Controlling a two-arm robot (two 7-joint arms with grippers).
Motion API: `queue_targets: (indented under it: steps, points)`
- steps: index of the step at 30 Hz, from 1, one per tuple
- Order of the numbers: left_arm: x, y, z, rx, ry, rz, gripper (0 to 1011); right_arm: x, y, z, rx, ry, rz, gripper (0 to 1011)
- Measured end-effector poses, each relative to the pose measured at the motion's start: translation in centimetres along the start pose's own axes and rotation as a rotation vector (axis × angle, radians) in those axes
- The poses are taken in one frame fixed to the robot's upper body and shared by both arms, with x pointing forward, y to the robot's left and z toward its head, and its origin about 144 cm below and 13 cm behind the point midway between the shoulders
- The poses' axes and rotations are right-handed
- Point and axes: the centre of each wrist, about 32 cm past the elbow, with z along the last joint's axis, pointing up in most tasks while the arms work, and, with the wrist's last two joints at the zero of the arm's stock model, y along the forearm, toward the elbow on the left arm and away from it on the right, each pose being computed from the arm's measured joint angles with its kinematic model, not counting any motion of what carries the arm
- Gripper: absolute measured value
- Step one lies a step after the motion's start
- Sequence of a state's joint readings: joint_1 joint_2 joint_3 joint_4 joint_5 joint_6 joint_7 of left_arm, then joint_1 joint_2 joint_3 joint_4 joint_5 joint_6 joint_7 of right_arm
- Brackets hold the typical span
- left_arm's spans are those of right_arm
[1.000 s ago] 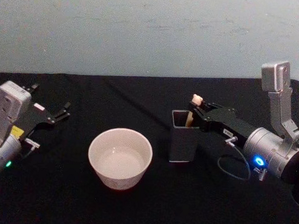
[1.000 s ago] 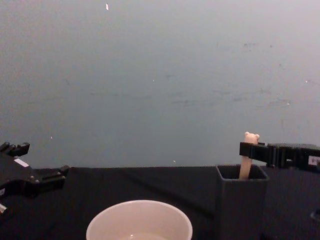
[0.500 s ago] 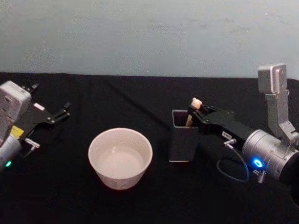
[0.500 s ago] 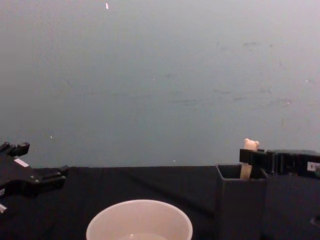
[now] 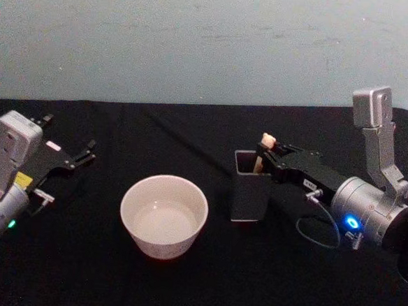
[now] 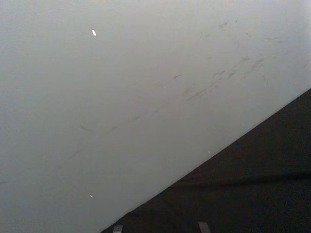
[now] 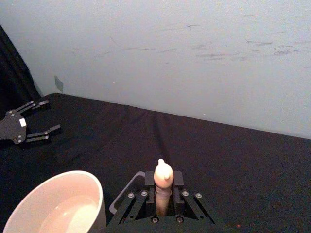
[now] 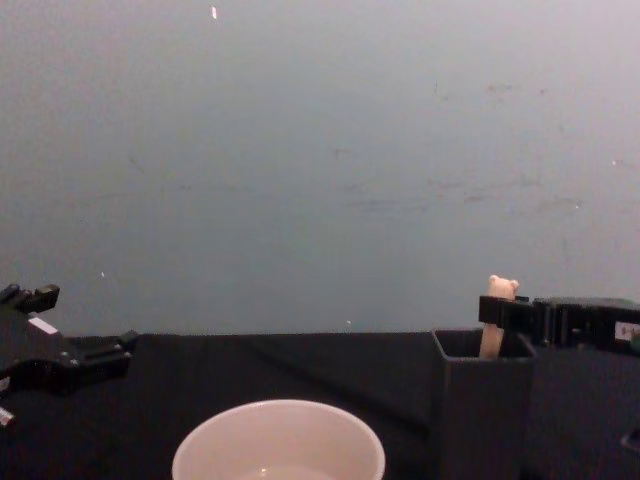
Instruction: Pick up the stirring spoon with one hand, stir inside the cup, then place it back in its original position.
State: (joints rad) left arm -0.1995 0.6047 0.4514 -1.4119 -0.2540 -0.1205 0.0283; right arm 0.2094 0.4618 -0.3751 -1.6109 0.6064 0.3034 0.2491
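Right of the cup (image 5: 163,216), the spoon (image 5: 264,148) stands in the holder (image 5: 249,188), right tool (image 5: 265,156) clenched on its light, stiff, slippery handle below the bear head; left tool (image 5: 85,154) parked, released.

A pale blue-grey wall (image 5: 198,40) stands behind the work, its paint scuffed with faint dark streaks and a small white fleck high up. A black cloth covers the tabletop (image 5: 181,284), meeting the wall in a straight line. The light is soft and even, with no hard shadows.
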Motion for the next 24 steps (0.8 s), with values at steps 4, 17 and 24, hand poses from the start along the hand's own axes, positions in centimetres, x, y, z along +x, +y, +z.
queue_targets:
  steps: [4,17,24]
  points:
    - [0.0,0.0,0.0,0.0,0.0,0.0,1001,0.01,-0.01,0.01,0.001,0.0,0.001,218]
    - [0.0,0.0,0.0,0.0,0.0,0.0,1001,0.02,-0.02,0.01,0.003,0.0,0.002,528]
    - [0.0,0.0,0.0,0.0,0.0,0.0,1002,0.02,-0.02,0.01,0.004,0.0,0.002,747]
